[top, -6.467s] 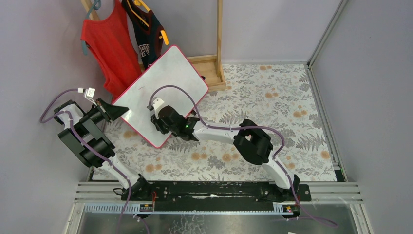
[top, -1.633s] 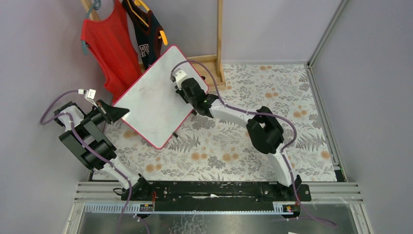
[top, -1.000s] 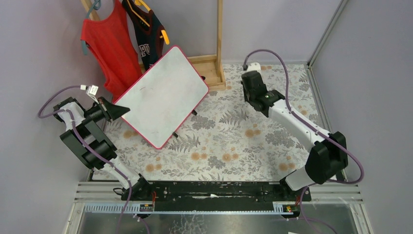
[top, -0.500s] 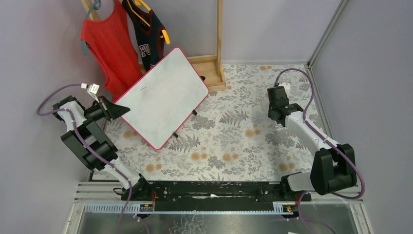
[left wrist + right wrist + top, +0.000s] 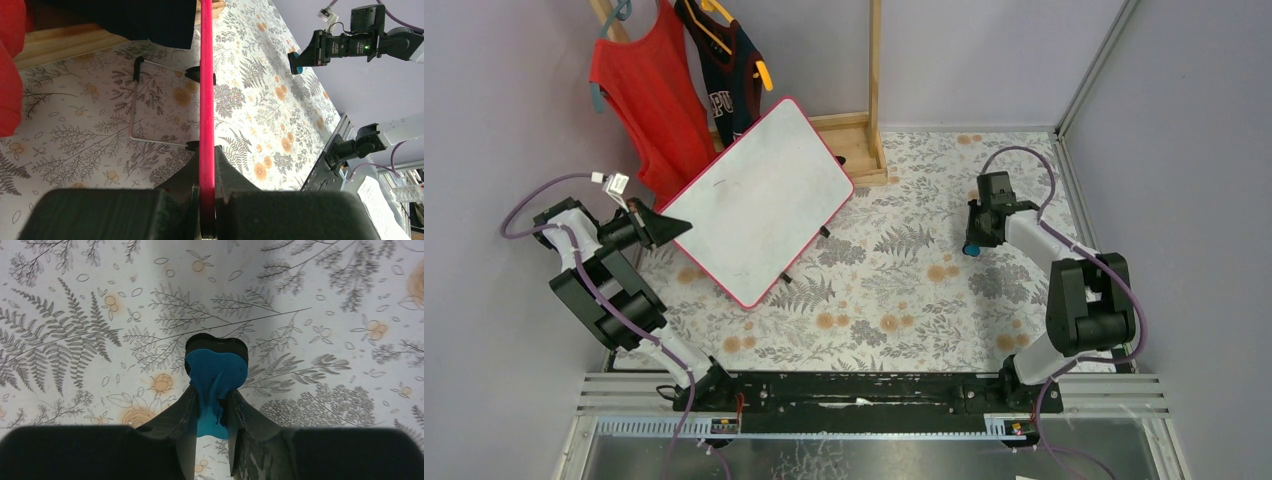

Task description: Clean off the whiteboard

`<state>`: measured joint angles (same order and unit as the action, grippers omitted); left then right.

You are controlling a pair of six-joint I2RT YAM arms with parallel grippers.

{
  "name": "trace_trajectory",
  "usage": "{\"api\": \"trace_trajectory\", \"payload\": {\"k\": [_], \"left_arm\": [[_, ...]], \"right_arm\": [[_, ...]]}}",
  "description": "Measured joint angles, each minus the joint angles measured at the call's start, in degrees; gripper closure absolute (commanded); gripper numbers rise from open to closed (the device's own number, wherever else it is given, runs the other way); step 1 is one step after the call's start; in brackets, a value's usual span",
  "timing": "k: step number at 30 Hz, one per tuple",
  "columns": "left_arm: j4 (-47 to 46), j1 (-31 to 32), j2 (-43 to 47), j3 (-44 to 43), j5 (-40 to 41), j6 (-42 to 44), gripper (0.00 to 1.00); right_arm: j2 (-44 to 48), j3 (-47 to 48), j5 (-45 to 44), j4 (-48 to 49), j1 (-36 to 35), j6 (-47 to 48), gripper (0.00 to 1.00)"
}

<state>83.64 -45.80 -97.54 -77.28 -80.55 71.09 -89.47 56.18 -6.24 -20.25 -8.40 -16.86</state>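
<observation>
Top external view: the whiteboard (image 5: 759, 215) stands tilted at the far left of the floral tablecloth (image 5: 904, 290), and the left gripper (image 5: 656, 228) has it by the left corner. The left wrist view confirms it, jaws squeezed tight on the pink-red frame. Over on the right, well apart from the board, the right gripper (image 5: 974, 240) points down at the tablecloth, pinching a blue pad (image 5: 216, 371).
</observation>
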Motion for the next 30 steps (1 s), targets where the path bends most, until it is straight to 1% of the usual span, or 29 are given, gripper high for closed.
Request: {"api": "trace_trajectory", "payload": {"k": [4,10,16,19,26,28,30], "left_arm": [[0.0,0.0,0.0,0.5,-0.1,0.0,0.98],[-0.1,0.0,0.0,1.2,-0.5,0.1,0.97],[-0.1,0.0,0.0,1.4,-0.5,0.3,0.97],[-0.1,0.0,0.1,1.4,-0.5,0.3,0.97],[-0.1,0.0,0.2,1.6,-0.6,0.3,0.97],[-0.1,0.0,0.2,1.7,-0.6,0.3,0.97],[-0.1,0.0,0.2,1.8,-0.6,0.3,0.97]], "right_arm": [[-2.2,1.3,2.8,-0.7,0.0,0.5,0.95],[-5.5,4.1,4.4,-1.4,0.0,1.0,0.88],[-8.2,4.9,5.5,-2.0,0.0,1.2,0.86],[-8.3,4.9,5.5,-2.2,0.0,1.3,0.80],[-9.5,4.9,5.9,-2.2,0.0,1.5,0.71],[-10.0,4.9,5.9,-2.2,0.0,1.5,0.65],[-10.3,4.9,5.9,-2.3,0.0,1.5,0.63]]}}
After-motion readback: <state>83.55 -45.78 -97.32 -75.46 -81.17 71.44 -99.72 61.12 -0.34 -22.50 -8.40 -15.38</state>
